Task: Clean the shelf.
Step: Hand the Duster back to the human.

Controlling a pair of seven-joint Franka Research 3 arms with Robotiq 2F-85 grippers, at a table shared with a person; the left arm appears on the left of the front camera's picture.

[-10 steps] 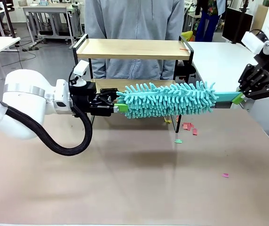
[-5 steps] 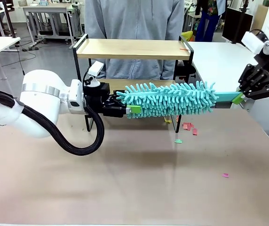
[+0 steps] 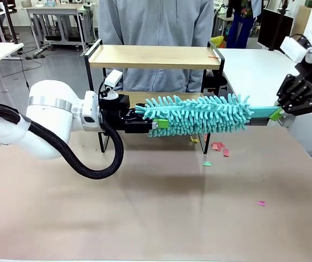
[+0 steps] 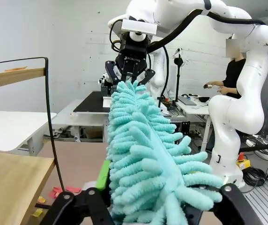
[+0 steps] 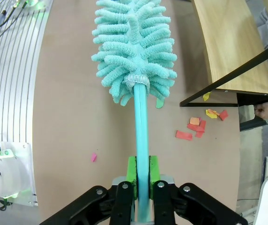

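Front view: the shelf (image 3: 155, 56) is seen at the table's (image 3: 156, 218) far edge. The duster (image 3: 199, 114) is grasped at its handle by the right end effector (image 3: 276, 113); paper scraps (image 3: 219, 146) remain below, so cleaning looks unfinished.

Left wrist view: the left end effector (image 4: 145, 199) is seen straddling the duster's fibres; contact cannot be told.

Right wrist view: the handle is clenched between the green pads (image 5: 131, 168).

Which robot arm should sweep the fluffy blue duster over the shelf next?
Probably the right. The right gripper is shut on the handle of the fluffy turquoise microfibre duster, beside the two-tier wooden shelf with black frame. The left gripper only straddles the fluffy tip.
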